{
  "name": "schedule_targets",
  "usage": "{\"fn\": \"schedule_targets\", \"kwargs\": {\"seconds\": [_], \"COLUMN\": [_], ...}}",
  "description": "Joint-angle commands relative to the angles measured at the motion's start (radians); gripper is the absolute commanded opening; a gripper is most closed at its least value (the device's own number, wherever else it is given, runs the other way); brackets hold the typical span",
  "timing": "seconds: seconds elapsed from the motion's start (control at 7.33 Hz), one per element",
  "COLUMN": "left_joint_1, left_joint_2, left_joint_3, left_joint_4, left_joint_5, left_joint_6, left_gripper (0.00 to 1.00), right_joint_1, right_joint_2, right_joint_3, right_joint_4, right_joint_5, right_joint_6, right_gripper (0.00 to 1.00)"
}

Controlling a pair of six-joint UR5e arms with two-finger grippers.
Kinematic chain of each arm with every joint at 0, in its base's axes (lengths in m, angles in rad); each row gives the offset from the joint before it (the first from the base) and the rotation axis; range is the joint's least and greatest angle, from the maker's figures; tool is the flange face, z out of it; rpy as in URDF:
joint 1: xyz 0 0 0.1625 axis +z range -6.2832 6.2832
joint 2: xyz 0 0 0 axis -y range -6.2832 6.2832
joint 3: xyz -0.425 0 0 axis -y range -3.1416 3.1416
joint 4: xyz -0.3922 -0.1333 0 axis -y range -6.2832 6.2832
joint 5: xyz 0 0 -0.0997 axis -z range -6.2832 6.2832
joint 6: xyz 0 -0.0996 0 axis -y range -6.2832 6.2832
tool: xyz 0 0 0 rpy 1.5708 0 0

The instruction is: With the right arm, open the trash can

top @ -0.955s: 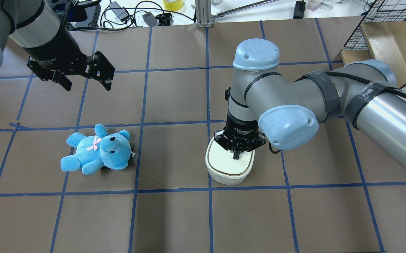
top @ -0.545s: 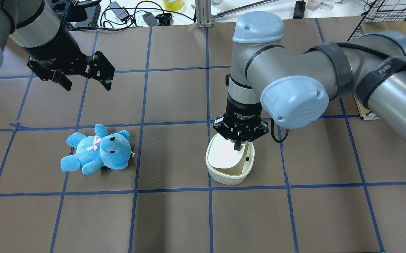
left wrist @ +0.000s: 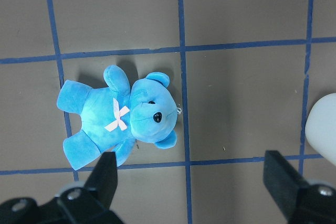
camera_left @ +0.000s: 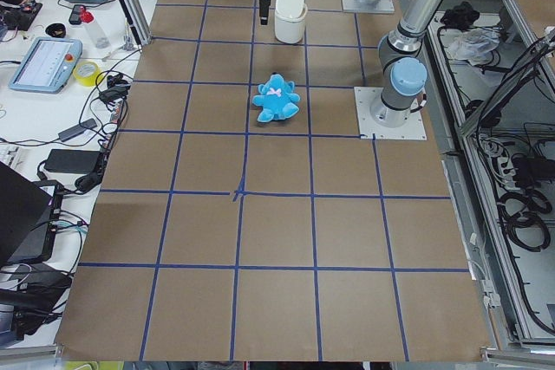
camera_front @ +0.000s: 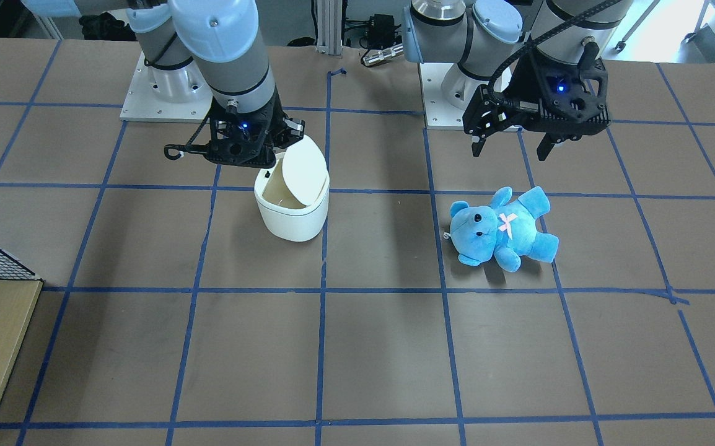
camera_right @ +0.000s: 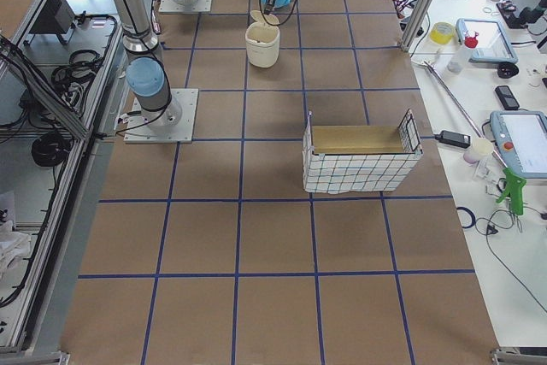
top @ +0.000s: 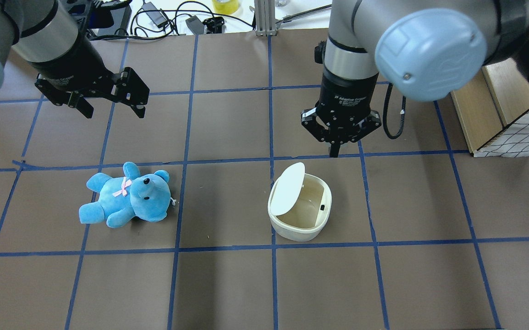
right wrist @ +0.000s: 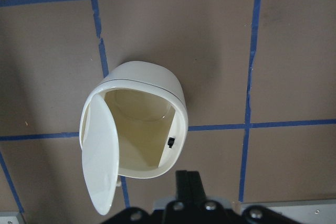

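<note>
The white trash can (top: 294,233) stands on the brown table with its flip lid (top: 287,188) raised on the left side, showing the beige inside. It also shows in the front view (camera_front: 292,217) and the right wrist view (right wrist: 152,75). My right gripper (top: 336,151) is shut and empty; it hangs above the table just beyond the can, clear of the lid. Its fingers (right wrist: 187,182) show at the bottom of the right wrist view. My left gripper (top: 114,112) is open and empty, high above the blue plush bear (top: 127,195).
The bear (left wrist: 121,116) lies on its back left of the can. A wire basket with a wooden box (top: 503,105) stands at the far right. Cables and a tape roll (top: 225,5) lie beyond the table's far edge.
The can's lid has gone from closed to swung open. My right gripper has lifted off the lid and moved up and away toward the far side. The left arm has not moved.
</note>
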Motion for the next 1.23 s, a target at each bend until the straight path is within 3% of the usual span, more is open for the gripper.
{"fn": "schedule_targets", "kwargs": {"seconds": [0.0, 0.41, 0.55, 0.68, 0.82, 1.09], "left_joint_1": [0.000, 0.000, 0.000, 0.000, 0.000, 0.000], "left_joint_2": [0.000, 0.000, 0.000, 0.000, 0.000, 0.000], "left_joint_3": [0.000, 0.000, 0.000, 0.000, 0.000, 0.000], "left_joint_4": [0.000, 0.000, 0.000, 0.000, 0.000, 0.000], "left_joint_5": [0.000, 0.000, 0.000, 0.000, 0.000, 0.000], "left_joint_6": [0.000, 0.000, 0.000, 0.000, 0.000, 0.000], "left_gripper": [1.00, 1.00, 1.00, 1.00, 1.00, 1.00], "right_joint_1": [-0.080, -0.159, -0.171, -0.179, -0.183, -0.187], "right_joint_2": [-0.001, -0.001, -0.001, -0.001, -0.001, -0.002], "right_joint_3": [-0.047, -0.058, -0.060, -0.063, -0.075, -0.100], "right_joint_4": [0.034, 0.031, 0.025, 0.023, 0.023, 0.019], "right_joint_5": [-0.068, -0.073, -0.075, -0.072, -0.072, -0.095], "right_joint_6": [-0.185, -0.327, -0.355, -0.375, -0.381, -0.381], "right_gripper": [0.05, 0.26, 0.44, 0.78, 1.00, 1.00]}}
